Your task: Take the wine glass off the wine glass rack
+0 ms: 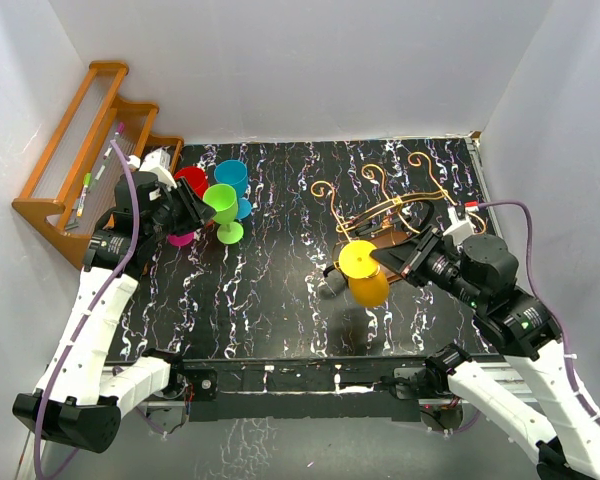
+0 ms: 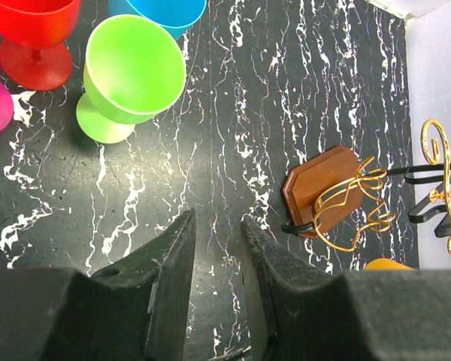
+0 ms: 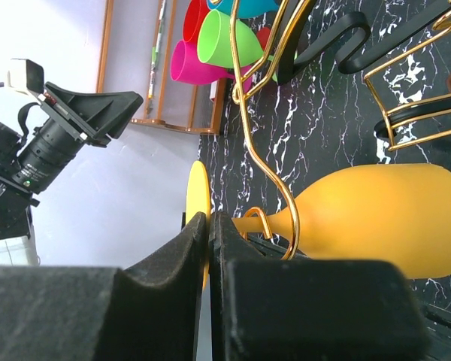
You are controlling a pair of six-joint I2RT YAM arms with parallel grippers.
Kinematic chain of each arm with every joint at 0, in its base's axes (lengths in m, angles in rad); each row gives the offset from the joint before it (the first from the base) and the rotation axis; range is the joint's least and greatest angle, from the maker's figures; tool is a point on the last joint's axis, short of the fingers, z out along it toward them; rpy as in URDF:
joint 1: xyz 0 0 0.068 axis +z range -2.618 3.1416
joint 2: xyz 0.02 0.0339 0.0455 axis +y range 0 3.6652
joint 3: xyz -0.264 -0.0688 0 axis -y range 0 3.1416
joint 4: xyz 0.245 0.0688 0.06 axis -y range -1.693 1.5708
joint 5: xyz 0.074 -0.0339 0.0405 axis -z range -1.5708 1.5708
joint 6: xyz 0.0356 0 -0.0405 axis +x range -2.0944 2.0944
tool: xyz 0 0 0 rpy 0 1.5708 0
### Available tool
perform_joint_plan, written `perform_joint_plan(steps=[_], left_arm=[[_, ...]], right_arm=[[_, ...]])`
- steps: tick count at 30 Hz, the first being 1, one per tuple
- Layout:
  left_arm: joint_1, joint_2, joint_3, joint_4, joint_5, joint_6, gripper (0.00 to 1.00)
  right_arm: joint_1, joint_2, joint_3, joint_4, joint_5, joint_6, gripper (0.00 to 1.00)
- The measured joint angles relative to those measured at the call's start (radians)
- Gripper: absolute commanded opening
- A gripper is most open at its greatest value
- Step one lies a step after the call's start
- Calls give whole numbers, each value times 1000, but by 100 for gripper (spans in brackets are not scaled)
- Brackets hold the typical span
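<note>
The yellow wine glass (image 1: 366,274) hangs on its side at the front end of the gold wire rack (image 1: 412,200), high over the black marbled table. In the right wrist view its stem sits in a gold hook (image 3: 264,154) and its bowl (image 3: 376,214) points right. My right gripper (image 3: 209,219) is shut on the rim of the glass's flat foot (image 3: 198,192); it also shows in the top view (image 1: 388,258). My left gripper (image 2: 218,224) is open and empty, hovering beside the green glass (image 2: 131,71) at the left (image 1: 198,208). The rack's brown base (image 2: 323,184) is to its right.
Red (image 1: 192,180), blue (image 1: 231,176), magenta (image 1: 181,238) and green (image 1: 221,205) glasses stand grouped at the back left. An orange-brown stepped shelf with pens (image 1: 80,160) leans in the left corner. White walls enclose the table on three sides.
</note>
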Motion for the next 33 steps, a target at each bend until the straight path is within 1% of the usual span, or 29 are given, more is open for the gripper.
perform_joint_plan(steps=[5, 12, 19, 23, 28, 33], left_arm=[[0, 0, -6, 5, 0, 0, 29], [0, 6, -30, 8, 8, 0, 29], [0, 7, -30, 12, 10, -1, 29], [0, 7, -30, 12, 11, -1, 29], [0, 7, -30, 11, 10, -1, 29], [0, 7, -30, 11, 10, -1, 29]], right_arm=[[0, 6, 0, -12, 5, -11, 8], [0, -31, 5, -92, 45, -11, 8], [0, -79, 8, -127, 142, -9, 8], [0, -82, 7, -127, 160, -10, 8], [0, -65, -5, -53, 132, -19, 8], [0, 14, -14, 69, 35, -42, 8]])
